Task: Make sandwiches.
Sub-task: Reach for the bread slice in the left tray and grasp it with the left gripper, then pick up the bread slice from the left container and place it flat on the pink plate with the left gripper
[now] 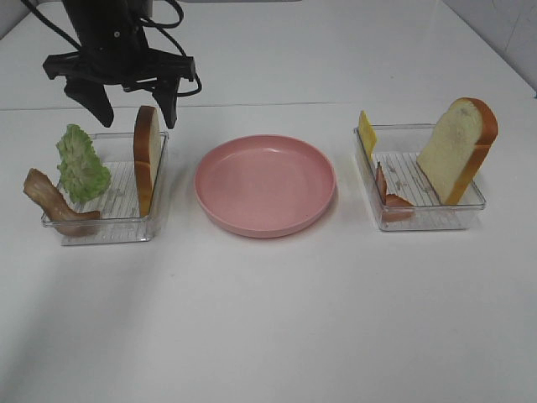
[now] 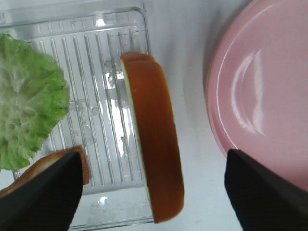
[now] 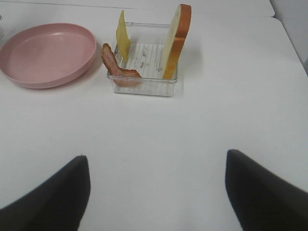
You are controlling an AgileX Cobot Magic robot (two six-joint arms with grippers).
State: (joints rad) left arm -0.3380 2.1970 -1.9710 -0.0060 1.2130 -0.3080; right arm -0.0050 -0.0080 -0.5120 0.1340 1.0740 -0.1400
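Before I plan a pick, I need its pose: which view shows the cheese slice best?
The right wrist view: the cheese slice leans upright in its tray, large, its face showing. The exterior high view shows it smaller. The left wrist view misses it.

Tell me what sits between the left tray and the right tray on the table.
Only the round pink plate, which is empty, with strips of bare white table on either side of it. The exterior high view shows the whole stretch.

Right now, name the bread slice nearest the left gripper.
The slice on edge in the left tray, beside the lettuce, under the left gripper; the other slice leans in the right tray.
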